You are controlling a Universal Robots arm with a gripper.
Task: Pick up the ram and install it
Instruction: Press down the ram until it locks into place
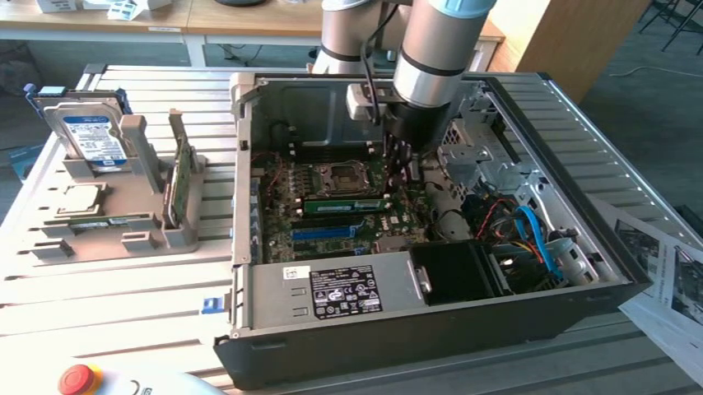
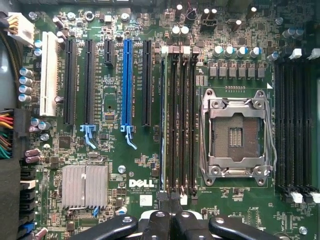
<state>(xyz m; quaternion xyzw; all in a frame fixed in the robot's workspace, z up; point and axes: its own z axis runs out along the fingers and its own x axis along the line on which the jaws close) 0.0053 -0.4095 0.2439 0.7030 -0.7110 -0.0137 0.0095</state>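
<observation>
End effector (image 2: 170,200) clenched, fingers together above motherboard (image 2: 150,165) inside open PC case (image 1: 439,329); ram (image 1: 344,206), thin green stick, seated flat beside CPU socket (image 2: 237,135)

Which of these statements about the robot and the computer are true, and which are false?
1. The computer case lies open, with its board showing. True.
2. The gripper is wide open. False: it is shut, above the board.
3. The square chip socket on the board is empty. True.
4. The hard drive sits inside the case. False: it stands in a grey holder outside the case, at the exterior view's left.
</observation>
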